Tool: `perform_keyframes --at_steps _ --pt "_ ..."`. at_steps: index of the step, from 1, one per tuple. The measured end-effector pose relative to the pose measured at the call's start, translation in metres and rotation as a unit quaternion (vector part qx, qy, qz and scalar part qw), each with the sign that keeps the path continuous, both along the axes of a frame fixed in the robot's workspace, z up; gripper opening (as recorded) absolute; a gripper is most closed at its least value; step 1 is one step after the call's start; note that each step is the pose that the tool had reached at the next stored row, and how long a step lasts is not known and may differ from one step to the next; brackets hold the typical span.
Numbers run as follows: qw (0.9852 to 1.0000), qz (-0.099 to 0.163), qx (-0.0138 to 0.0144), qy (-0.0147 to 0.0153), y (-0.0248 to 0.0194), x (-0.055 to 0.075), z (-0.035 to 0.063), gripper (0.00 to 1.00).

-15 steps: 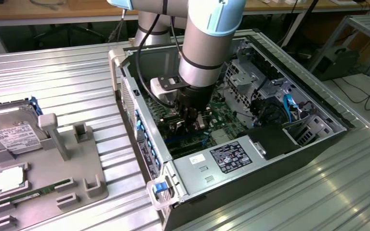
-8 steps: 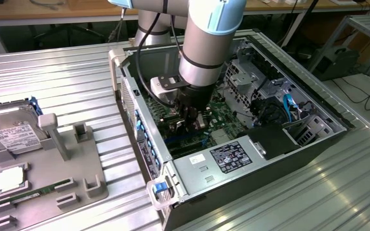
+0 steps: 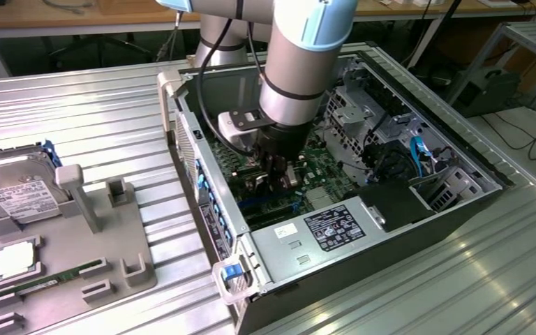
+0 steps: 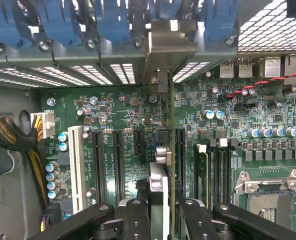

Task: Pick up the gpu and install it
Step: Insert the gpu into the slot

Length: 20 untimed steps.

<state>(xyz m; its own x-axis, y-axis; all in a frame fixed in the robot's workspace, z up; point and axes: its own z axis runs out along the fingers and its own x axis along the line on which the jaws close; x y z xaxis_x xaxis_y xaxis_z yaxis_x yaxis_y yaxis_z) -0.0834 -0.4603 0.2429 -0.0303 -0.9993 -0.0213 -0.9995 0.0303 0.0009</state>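
Observation:
My gripper point(image 3: 278, 173) reaches down into the open computer case point(image 3: 278, 244). In the wrist view its black fingers point(image 4: 136, 220) are shut on the gpu point(image 4: 158, 187), a thin card seen edge-on. The card stands upright over the green motherboard point(image 4: 113, 115), in line with a long black expansion slot point(image 4: 180, 155). Its silvery end bracket point(image 4: 170, 45) sits against the case's rear wall, among the slot openings. Whether the card's lower edge is seated in the slot is hidden.
Blue retaining clips point(image 4: 63, 20) line the rear wall above the slots. Several other black slots point(image 4: 118, 160), the CPU socket point(image 4: 268, 200) and a cable bundle point(image 4: 8, 135) surround the card. At the exterior view's left, a grey fixture holds a hard drive point(image 3: 21, 192) and a memory stick point(image 3: 49, 279).

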Motion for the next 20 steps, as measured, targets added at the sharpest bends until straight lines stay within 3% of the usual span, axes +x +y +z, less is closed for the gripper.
perform_keyframes --at_steps 20 --pt "1.0 0.001 -0.0001 0.0005 -0.0002 -0.0001 -0.0055 0.28"
